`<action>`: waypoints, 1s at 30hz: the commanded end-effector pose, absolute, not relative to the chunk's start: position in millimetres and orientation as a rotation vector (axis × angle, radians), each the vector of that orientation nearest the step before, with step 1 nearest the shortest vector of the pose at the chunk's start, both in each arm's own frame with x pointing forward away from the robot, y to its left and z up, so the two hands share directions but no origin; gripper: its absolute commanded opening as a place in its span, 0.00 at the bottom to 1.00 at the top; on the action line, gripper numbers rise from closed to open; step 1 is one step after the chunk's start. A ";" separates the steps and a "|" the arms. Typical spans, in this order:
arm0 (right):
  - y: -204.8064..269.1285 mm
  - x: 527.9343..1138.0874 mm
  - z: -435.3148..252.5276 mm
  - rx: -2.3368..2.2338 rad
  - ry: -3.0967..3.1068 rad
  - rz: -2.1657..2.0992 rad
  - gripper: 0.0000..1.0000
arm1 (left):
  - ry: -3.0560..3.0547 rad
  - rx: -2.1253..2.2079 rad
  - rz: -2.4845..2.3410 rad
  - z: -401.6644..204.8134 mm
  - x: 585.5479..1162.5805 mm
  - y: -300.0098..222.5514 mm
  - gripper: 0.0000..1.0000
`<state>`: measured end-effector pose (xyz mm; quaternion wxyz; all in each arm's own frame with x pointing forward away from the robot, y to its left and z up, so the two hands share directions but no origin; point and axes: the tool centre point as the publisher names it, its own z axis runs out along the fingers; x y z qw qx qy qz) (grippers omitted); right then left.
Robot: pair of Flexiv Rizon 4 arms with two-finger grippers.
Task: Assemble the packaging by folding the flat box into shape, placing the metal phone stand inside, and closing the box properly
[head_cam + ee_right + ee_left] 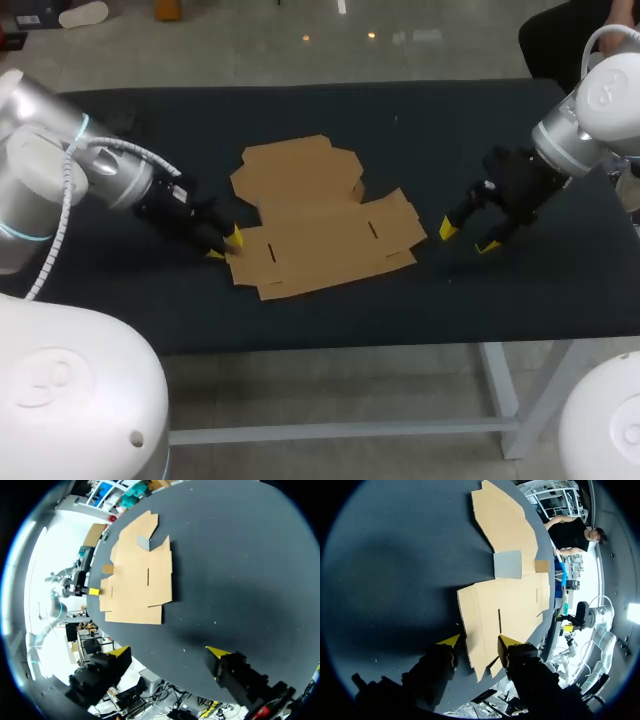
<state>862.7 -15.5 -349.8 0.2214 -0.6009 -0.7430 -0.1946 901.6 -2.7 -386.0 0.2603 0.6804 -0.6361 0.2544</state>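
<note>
The box (320, 215) lies flat and unfolded in the middle of the dark tabletop (420, 120), with its flaps spread out and slits showing in its panels.

On the left, the left claw (225, 246) sits low at the box's near left corner with its yellow tips apart. In the left wrist view, the left claw (480, 641) straddles the edge of the box (510, 600). One tip is over the cardboard, the other is over bare tabletop, and neither is clamped on it.

Further along, a small grey square (508, 564) shows at a notch in the box. What it is cannot be told.

On the right, the right claw (468, 237) hangs just beside the box's right flap without touching it. In the right wrist view, the right claw (167, 652) has its fingers spread wide over bare tabletop, and the box (135, 580) lies ahead of them.
</note>
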 end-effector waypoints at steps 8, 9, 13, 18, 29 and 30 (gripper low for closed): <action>-16.8 863.4 -349.1 -1.654 -2.051 -0.538 1.00 | -1.665 1.880 0.905 -393.1 869.8 -7.7 0.41; -16.8 863.4 -349.1 -1.654 -2.051 -0.538 1.00 | -1.667 1.877 0.917 -394.0 869.4 -9.1 0.40; -16.8 863.4 -349.1 -1.654 -2.051 -0.538 1.00 | -1.672 1.872 0.961 -395.0 870.4 -12.2 0.43; -16.8 863.4 -349.1 -1.654 -2.051 -0.538 1.00 | -1.655 1.914 1.005 -395.8 873.9 -14.2 0.43; -16.8 863.4 -349.1 -1.654 -2.051 -0.538 1.00 | -1.615 1.977 1.028 -397.8 887.2 -17.9 0.00; -16.8 863.4 -349.1 -1.654 -2.051 -0.538 1.00 | -1.614 1.983 1.027 -397.5 888.1 -17.4 0.00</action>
